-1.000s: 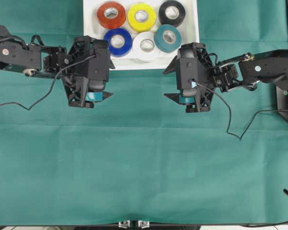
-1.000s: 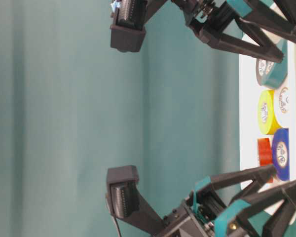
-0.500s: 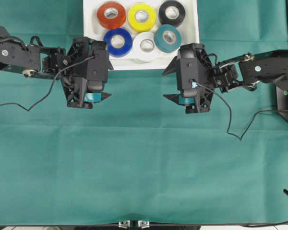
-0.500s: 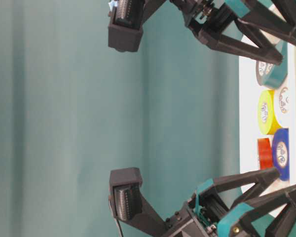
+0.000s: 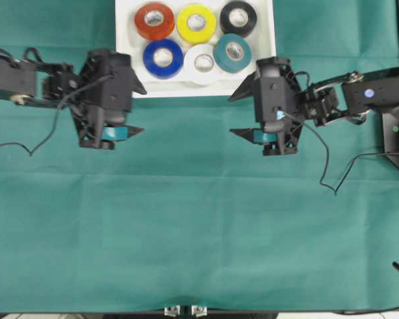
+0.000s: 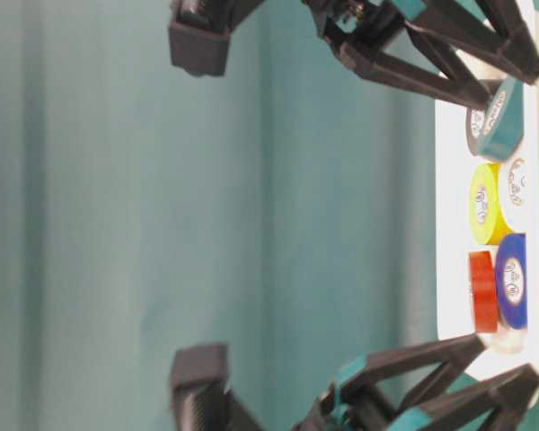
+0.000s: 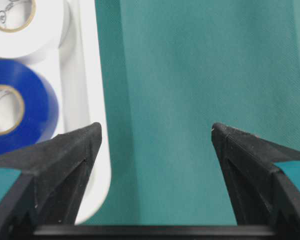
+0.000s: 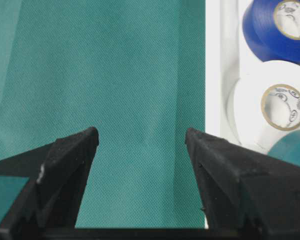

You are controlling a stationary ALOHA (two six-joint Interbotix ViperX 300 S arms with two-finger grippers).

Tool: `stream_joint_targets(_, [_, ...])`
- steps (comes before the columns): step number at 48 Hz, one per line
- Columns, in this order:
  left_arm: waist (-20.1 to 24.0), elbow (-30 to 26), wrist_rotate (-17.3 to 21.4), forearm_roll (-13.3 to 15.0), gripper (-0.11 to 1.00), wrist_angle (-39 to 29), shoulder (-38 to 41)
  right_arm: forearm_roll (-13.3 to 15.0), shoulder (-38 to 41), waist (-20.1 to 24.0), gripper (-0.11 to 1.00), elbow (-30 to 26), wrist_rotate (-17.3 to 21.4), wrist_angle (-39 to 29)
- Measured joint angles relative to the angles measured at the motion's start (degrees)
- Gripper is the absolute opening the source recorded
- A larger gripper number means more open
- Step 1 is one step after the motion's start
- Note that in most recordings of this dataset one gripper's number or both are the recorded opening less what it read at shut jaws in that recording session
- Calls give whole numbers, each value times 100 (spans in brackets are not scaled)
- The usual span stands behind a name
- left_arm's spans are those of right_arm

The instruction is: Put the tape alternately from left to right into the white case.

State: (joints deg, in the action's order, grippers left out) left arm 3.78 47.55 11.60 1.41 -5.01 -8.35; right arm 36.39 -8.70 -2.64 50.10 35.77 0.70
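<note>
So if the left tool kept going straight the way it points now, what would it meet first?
Probably nothing but green cloth: the left tool is open and empty. Its left finger overlaps the white case rim, so it might clip that; depth is unclear.

No text, brand, number or sign can be read anywhere in these views. The pale cores of the tape rolls carry faint dark printed marks, seen on the white roll (image 8: 285,106) at the right of the right wrist view and on the blue roll (image 7: 10,107) at the left of the left wrist view, but they are too small and blurred to make out.
</note>
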Motion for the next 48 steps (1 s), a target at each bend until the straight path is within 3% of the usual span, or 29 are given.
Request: stream_joint_targets(48, [0, 1143, 0, 9, 46, 9, -1441, 0, -1081, 0, 80, 694, 0, 0])
